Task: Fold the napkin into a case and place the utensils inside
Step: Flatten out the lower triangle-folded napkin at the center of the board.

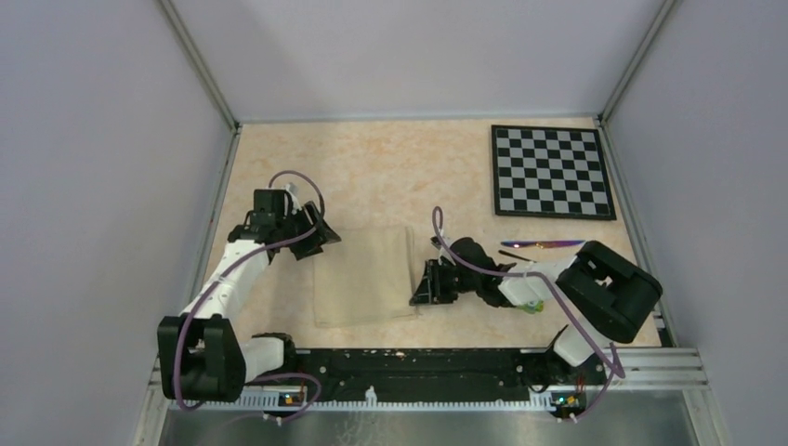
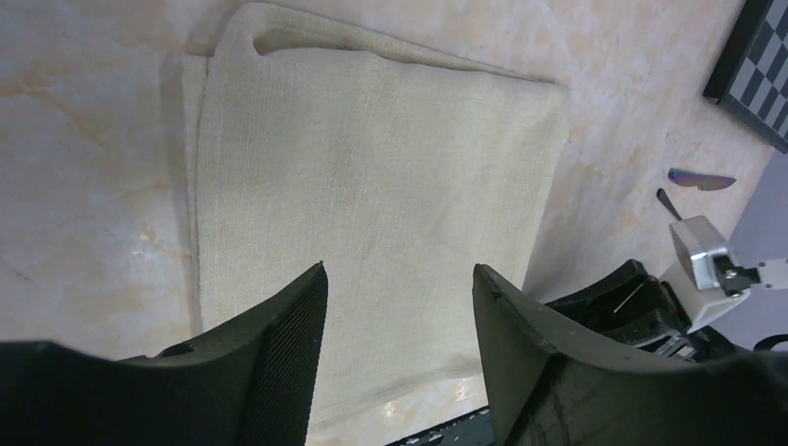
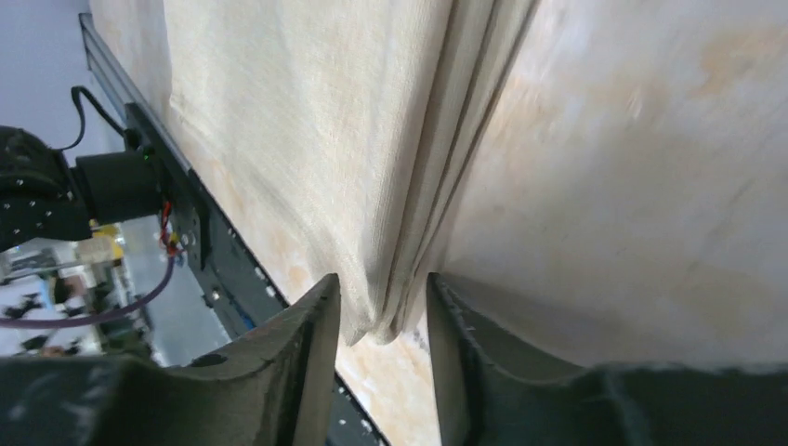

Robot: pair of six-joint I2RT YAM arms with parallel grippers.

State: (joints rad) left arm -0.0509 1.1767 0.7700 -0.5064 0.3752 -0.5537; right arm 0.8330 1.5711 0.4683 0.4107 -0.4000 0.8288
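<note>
Beige napkin [image 1: 362, 276]: layered edge runs near-to-far, between right pincer's open fingers; left pincer [image 2: 400, 283] apart.

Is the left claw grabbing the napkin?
No, the left claw stands wide open with nothing in it, and the napkin lies flat beyond it.

Napkin [image 2: 372, 186] is matt cloth with a pretty coarse weave. Tabletop [image 2: 84, 167] looks smooth and marbled, slight sheen. Left gripper [image 2: 400, 288] fingers [image 2: 288, 362]: matt black plastic, ribbed inner faces. Knife [image 1: 548, 244] at the napkin's 3 o'clock is shiny metal, purple-blue tint.
</note>
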